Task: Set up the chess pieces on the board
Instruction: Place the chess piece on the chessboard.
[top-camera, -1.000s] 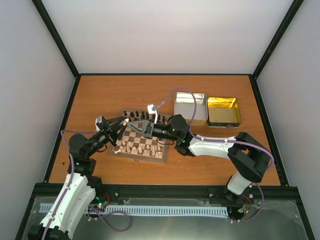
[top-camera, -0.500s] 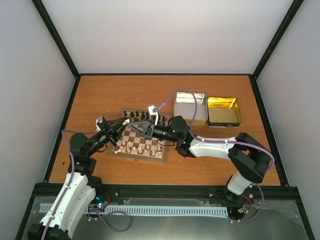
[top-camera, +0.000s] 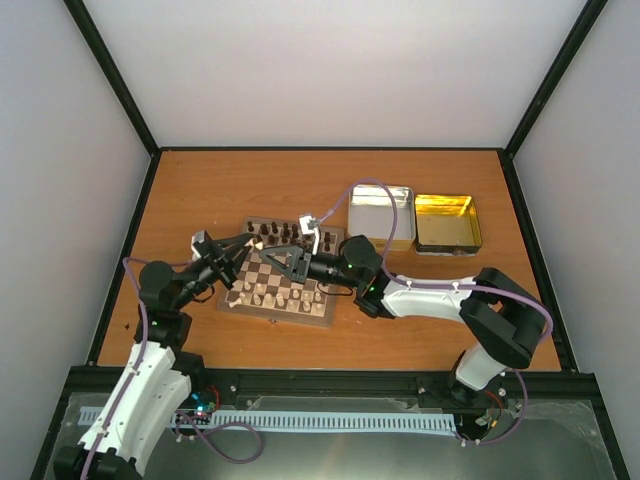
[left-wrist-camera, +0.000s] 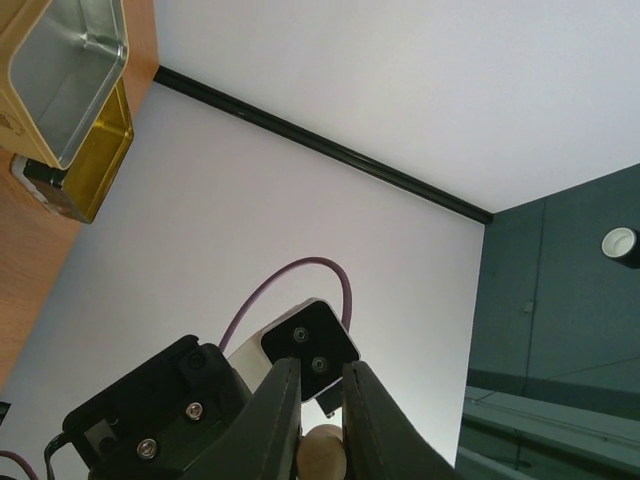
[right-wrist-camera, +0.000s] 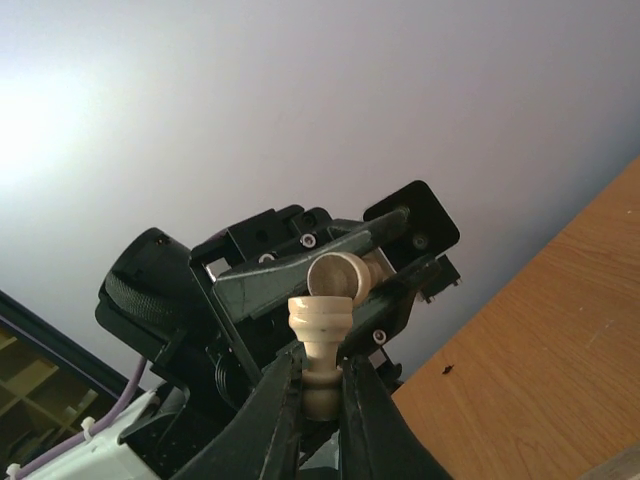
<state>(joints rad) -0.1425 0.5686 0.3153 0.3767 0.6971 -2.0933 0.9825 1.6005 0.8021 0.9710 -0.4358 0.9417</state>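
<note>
The right gripper (right-wrist-camera: 320, 362) and left gripper (left-wrist-camera: 320, 372) were tip to tip above the board (top-camera: 265, 272). The right gripper was clamped on a cream piece (right-wrist-camera: 320, 325), its stem between the fingers. The left gripper was pinched tight on cream wood too, and I couldn't tell whether it was the same piece. Below them, cream pieces (top-camera: 270, 292) stood on the near rows and dark pieces (top-camera: 285, 232) beyond. Two tins (top-camera: 380, 215) sat on the desk (top-camera: 220, 190), right of both grippers.
</note>
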